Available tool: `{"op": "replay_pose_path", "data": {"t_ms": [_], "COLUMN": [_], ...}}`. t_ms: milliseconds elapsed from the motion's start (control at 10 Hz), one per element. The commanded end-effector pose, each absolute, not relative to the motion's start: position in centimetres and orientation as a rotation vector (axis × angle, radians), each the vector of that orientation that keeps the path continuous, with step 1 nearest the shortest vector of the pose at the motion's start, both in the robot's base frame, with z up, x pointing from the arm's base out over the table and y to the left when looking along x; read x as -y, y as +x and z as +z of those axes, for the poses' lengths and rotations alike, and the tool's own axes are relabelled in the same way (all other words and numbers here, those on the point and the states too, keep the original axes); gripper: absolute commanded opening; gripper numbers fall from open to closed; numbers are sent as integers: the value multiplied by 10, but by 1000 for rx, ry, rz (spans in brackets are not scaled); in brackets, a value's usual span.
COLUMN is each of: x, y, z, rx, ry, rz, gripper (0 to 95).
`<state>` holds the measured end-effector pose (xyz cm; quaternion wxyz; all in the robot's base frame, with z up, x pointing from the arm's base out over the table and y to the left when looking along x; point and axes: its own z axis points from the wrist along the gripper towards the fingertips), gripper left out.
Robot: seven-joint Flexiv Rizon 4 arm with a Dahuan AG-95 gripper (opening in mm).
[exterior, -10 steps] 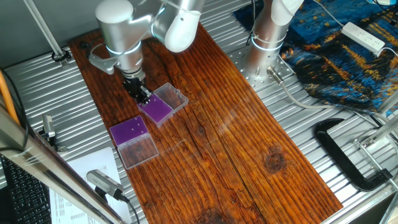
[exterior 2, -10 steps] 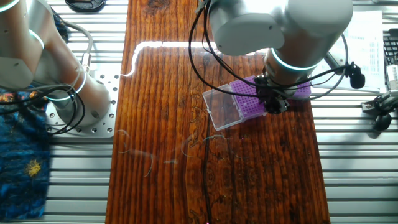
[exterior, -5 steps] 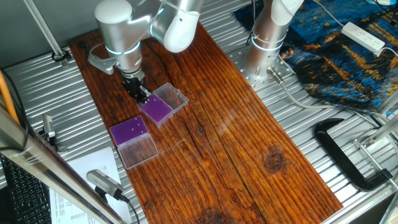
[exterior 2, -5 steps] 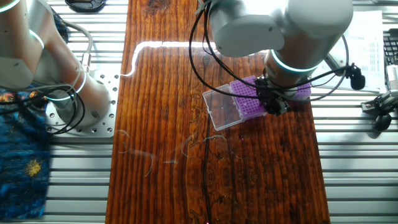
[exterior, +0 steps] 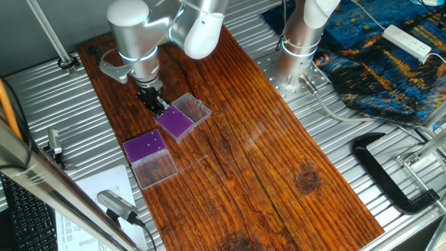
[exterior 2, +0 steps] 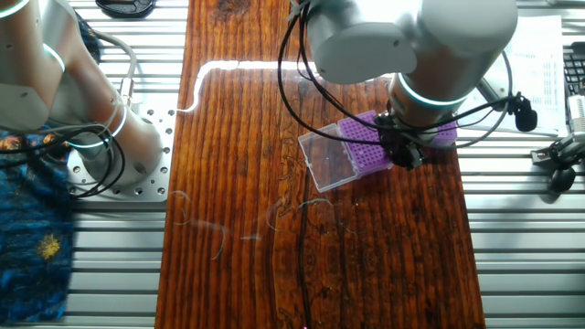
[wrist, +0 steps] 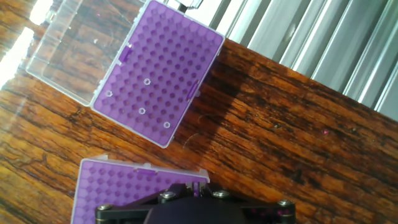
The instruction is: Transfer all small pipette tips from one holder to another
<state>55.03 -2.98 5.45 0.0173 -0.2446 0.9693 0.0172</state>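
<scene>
Two purple grid holders with clear hinged lids lie on the wooden table. The far holder (wrist: 158,78) (exterior: 145,146) carries several small pipette tips (wrist: 142,111), seen as pale rings. The near holder (wrist: 124,186) (exterior: 175,122) (exterior 2: 370,146) shows no tips in its visible part. My gripper (wrist: 198,185) (exterior: 160,108) (exterior 2: 405,157) stands low over the near holder's edge. Its fingers are close together with only a thin slit between them. The hand's body hides most of them, and I see no tip between them.
The near holder's open lid (exterior: 194,110) (exterior 2: 327,161) lies beside it, and the far holder's lid (wrist: 71,46) (exterior: 157,169) lies flat on the wood. Ribbed metal (wrist: 323,50) borders the board. A second robot base (exterior: 296,49) stands at the back, with a black clamp (exterior: 390,178) at the right.
</scene>
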Motion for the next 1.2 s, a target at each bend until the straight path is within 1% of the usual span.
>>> {"op": "replay_pose_path", "data": {"t_ms": [100,400,800,1100,1200], "x": [30,32,30,20,12], "y": [550,552,561,580,592], "z": [57,72,103,111,113], "rx": [-3010,-3014,-3025,-3018,-3023], "ry": [-763,-771,-787,-784,-770], "rz": [58,67,82,84,80], "gripper": [0,0,0,0,0]}}
